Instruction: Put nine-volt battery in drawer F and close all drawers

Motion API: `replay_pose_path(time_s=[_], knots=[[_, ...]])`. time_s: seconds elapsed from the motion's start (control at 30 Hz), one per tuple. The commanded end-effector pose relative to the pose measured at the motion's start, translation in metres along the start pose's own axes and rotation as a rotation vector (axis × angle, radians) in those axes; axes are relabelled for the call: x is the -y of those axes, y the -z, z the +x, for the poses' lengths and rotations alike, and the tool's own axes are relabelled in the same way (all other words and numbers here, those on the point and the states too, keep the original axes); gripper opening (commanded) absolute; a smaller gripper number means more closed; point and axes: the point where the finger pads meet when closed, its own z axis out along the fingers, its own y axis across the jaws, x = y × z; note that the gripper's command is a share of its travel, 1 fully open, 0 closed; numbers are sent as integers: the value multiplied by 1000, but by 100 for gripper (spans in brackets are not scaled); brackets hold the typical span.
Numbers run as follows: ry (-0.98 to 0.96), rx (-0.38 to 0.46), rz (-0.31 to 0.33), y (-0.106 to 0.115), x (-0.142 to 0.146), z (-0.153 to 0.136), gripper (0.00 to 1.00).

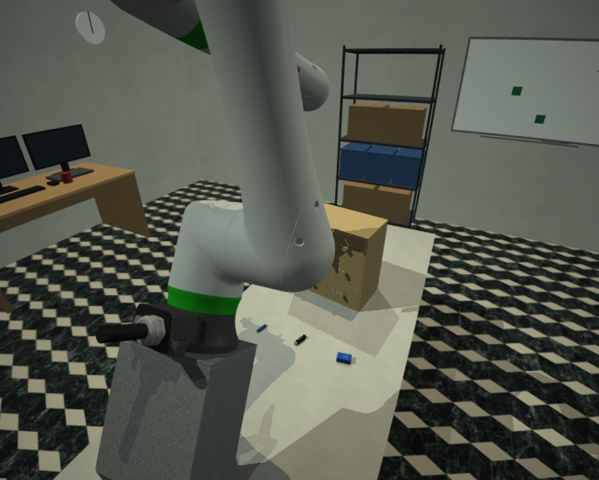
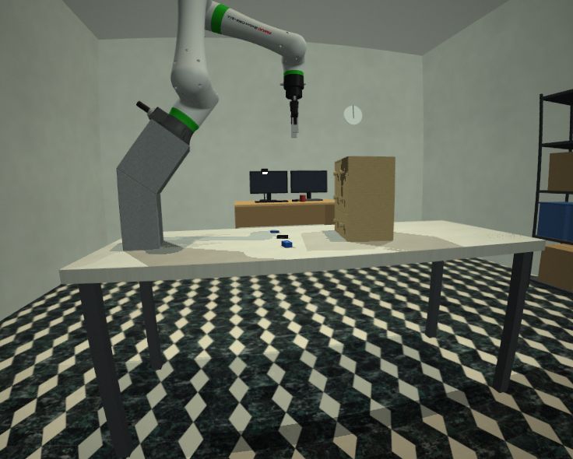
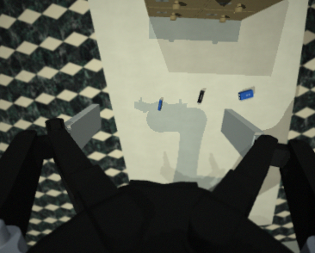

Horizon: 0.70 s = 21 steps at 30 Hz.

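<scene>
One long pale table (image 1: 325, 390) (image 2: 301, 264) (image 3: 120, 77) spread out below me, and my white arm (image 1: 269, 150) (image 2: 191, 71) reached over it from its grey pedestal (image 1: 150, 415) (image 2: 138, 210). The wooden chest (image 1: 357, 222) (image 2: 370, 201) (image 3: 206, 10) stood upright on the tabletop, and the drawer fronts I could see looked pushed in; their labels were too small to read. My pincer (image 2: 293, 130) (image 3: 161, 118) pointed down, high above the table, released and spread wide, with nothing in its grasp. The nine-volt battery (image 1: 343, 358) (image 2: 286, 244) (image 3: 246, 95), a blue block, lay on the table in front of the chest, touching neither it nor me. Near it, at the middle of a loose row, lay a black cylinder (image 1: 300, 339) (image 2: 282, 236) (image 3: 200, 96), then a slim blue piece (image 1: 261, 328) (image 2: 274, 232) (image 3: 160, 104) at the far end from the battery.
</scene>
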Motion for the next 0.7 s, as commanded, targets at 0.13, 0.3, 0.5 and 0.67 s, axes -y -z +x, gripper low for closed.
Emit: replay_pose_path(time_s=[0.13, 0.3, 0.5, 0.67], knots=[[0, 0, 0, -12, -7, -4, 100], [0, 0, 0, -20, -13, -6, 100], [0, 0, 0, -36, -23, -11, 100], [0, 0, 0, -44, -28, -14, 100]])
